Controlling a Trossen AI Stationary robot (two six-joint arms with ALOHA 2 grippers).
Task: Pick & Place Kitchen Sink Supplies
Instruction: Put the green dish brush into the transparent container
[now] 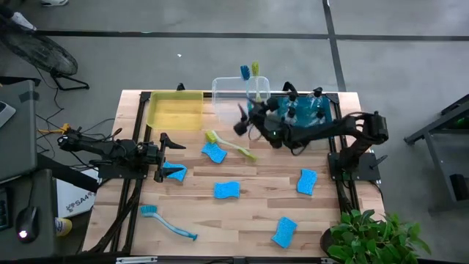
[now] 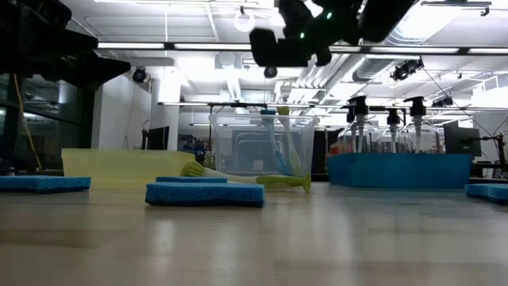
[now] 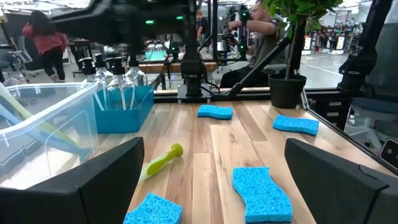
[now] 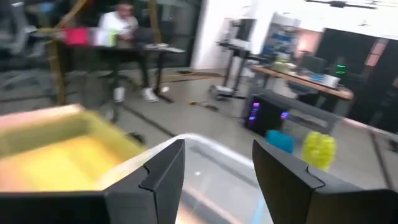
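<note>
Brushes half-hidden in clear bin

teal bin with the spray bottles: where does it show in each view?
High: teal bin at the table's far right, partly under the right arm.
Low: right of centre, bottles standing in it.
Left wrist: left side, beside the clear bin.
Right wrist: not in it.
Shared landmark: the clear bin next to it.

— What is the bench made of?
— Pale wood planks, smooth with a slight sheen; the blue sponges on it look porous and rough.
— And the bins?
— Plastic; the clear bin glossy and see-through, the yellow bin translucent, the teal bin opaque.
— The claws?
— The right claw has dark, matt plastic-looking fingers.
</note>
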